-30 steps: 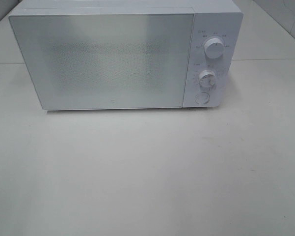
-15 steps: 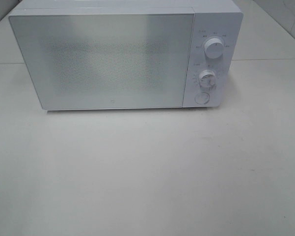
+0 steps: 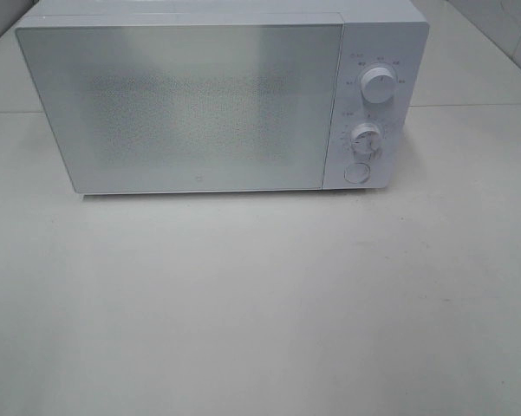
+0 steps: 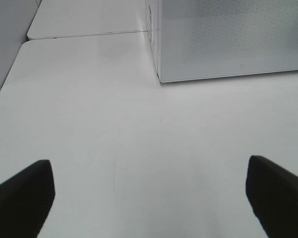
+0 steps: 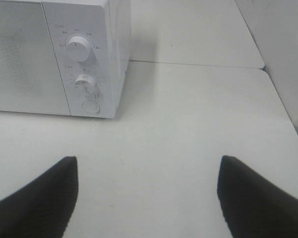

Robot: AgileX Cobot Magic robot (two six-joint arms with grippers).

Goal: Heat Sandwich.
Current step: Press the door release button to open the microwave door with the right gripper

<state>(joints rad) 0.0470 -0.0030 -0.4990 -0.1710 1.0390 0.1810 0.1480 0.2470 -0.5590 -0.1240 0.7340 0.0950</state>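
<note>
**Microwave shut, sandwich nowhere in sight**

Exterior high view: a white microwave (image 3: 217, 100) stands at the back of the table (image 3: 260, 303), its frosted door (image 3: 186, 108) closed flush. To the right of the door sit an upper knob (image 3: 379, 86), a lower knob (image 3: 365, 137) and a round button (image 3: 356, 172). Neither arm shows here, and neither does the sandwich. It is absent from every view, and the door hides whether it lies inside. So the step is either waiting on the heating or getting ready to open up; I cannot tell which. Either way, the next move probably calls for a press on the round button to release the door, and the right arm looks better placed for that.

Left wrist view: the left jaws are spread wide, the dark fingers (image 4: 20, 198) well apart above bare table, holding and touching nothing. The microwave's door corner lies ahead.

Right wrist view: the right jaws are likewise wide and empty, facing the control panel (image 5: 82, 64).
</note>
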